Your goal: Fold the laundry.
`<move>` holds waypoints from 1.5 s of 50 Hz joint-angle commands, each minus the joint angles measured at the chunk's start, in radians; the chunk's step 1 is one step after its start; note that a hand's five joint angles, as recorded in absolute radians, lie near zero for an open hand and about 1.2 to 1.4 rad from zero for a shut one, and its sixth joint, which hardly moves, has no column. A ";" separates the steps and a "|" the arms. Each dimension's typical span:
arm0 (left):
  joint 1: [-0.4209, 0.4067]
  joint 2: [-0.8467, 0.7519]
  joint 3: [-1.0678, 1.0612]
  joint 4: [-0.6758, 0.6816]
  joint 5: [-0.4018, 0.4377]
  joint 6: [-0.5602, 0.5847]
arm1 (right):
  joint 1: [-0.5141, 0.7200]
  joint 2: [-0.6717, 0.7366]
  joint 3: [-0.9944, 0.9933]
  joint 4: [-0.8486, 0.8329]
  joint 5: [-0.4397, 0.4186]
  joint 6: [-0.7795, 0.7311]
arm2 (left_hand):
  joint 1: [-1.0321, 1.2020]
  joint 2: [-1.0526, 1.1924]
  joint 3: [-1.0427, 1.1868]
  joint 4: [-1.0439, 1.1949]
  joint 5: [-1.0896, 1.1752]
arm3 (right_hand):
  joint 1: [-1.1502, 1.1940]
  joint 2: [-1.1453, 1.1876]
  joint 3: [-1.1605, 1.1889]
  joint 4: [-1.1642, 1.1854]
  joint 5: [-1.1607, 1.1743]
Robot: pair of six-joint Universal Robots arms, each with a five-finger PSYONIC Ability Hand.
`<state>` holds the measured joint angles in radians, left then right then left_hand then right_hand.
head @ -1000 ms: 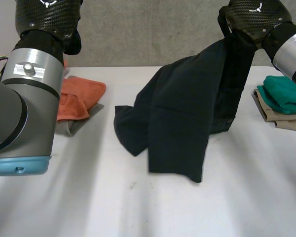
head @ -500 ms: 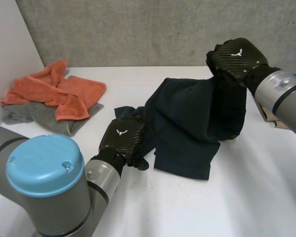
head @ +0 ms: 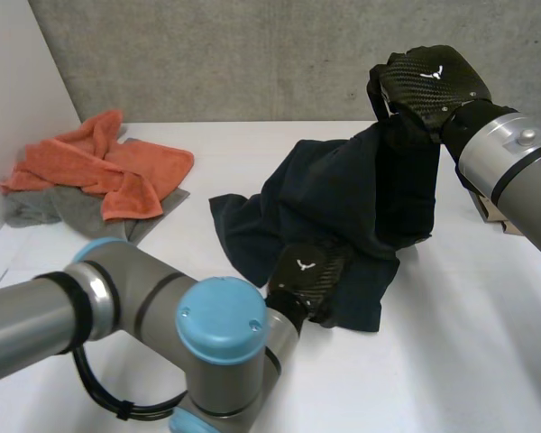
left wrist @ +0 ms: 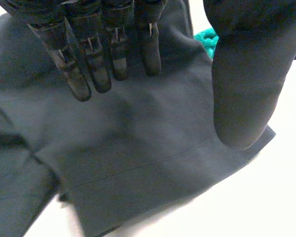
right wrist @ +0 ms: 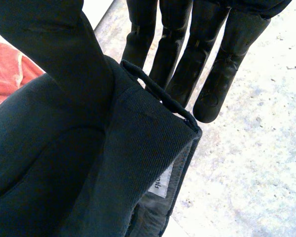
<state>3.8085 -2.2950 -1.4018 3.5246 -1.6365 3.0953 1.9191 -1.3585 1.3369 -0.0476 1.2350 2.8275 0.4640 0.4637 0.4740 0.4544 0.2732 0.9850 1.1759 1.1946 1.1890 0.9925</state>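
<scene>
Head view takes in the white table [head: 451,361], smooth and matte, with a pair of dark navy trousers [head: 343,198] in the middle, part lifted and part lying in soft folds. The left arm [head: 117,307] reaches across the near side and the right arm [head: 514,162] comes in from the far right. A crumpled orange terry towel [head: 99,171] lies on a grey cloth [head: 72,212] at the far left.

The right hand [head: 428,86] holds the trousers up by the waistband. The left hand [head: 311,271] is at their lower edge.

Half a second ago the left hand was at the trousers' left edge; it is now further right, at the hem of the near leg. The right hand has risen slightly, pulling more cloth off the table.

Right wrist view shows the grip: the thick twill waistband is pinched between the thumb and straight fingers [right wrist: 175,54], with a belt loop [right wrist: 158,94] standing up and a small white label [right wrist: 160,186] inside.

Left wrist view shows straight fingers [left wrist: 103,49] side by side over flat cloth, thumb well apart; contact cannot be told. A stitched hem line [left wrist: 153,160] crosses the leg, and a teal cloth [left wrist: 207,37] peeks out beyond.
</scene>
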 commanded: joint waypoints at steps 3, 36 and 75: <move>-0.020 -0.096 0.084 0.014 0.087 0.124 | 0.012 0.006 -0.004 0.000 -0.002 -0.003 | 0.108 0.108 0.098 0.117 0.124 | 0.411 0.220 0.202 0.207 0.229; -0.024 -0.228 0.271 -0.013 0.109 0.172 | 0.027 0.039 0.004 -0.002 -0.006 -0.005 | 0.339 0.340 0.329 0.349 0.356 | 0.411 0.220 0.202 0.207 0.229; 0.130 0.213 0.028 -0.110 -0.014 0.227 | 0.004 0.024 -0.015 0.044 -0.005 -0.020 | 0.932 0.933 0.922 0.942 0.948 | 0.411 0.220 0.202 0.207 0.229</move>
<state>3.8195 -2.2979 -1.1633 3.3712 -1.6533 3.3206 1.9314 -1.3269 1.3428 -0.0419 1.2302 2.8227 1.1236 1.1919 1.1871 1.1993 0.9898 0.9850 1.1759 1.1946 1.1890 0.9925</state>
